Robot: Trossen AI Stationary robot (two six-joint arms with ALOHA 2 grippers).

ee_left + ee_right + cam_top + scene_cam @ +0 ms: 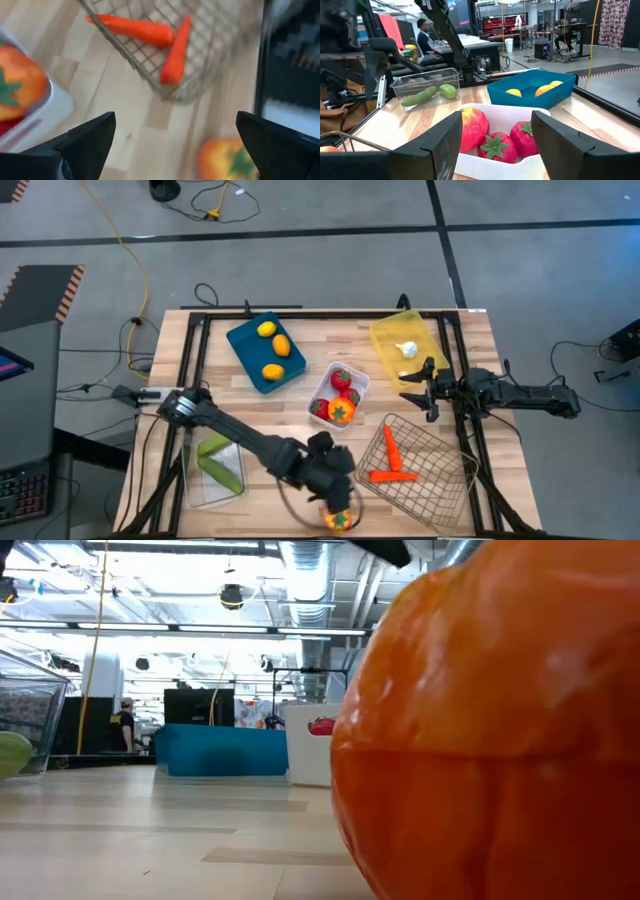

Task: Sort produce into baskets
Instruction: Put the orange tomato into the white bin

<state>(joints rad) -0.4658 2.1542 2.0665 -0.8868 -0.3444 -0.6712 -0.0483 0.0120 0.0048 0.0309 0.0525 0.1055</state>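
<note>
from the left of the table, the clear bin (215,470) holds two green cucumbers (222,464), the teal tray (265,352) three yellow citrus (274,346), the white tray (338,396) red tomatoes (341,379) and an orange pepper (340,413), the wire basket (420,470) two carrots (391,461), and the yellow tray (408,345) a white garlic (407,349); by the look of it the sorting is almost done, with one orange-red pepper (338,520) loose at the table's front edge, between the clear bin and the wire basket

the left gripper (175,145) hangs over that pepper, fingers spread wide and empty, the pepper showing beside one finger and not between them; it seems bound for the white tray. the right gripper (495,145) waits part open and empty over the right side, near the yellow tray
</note>
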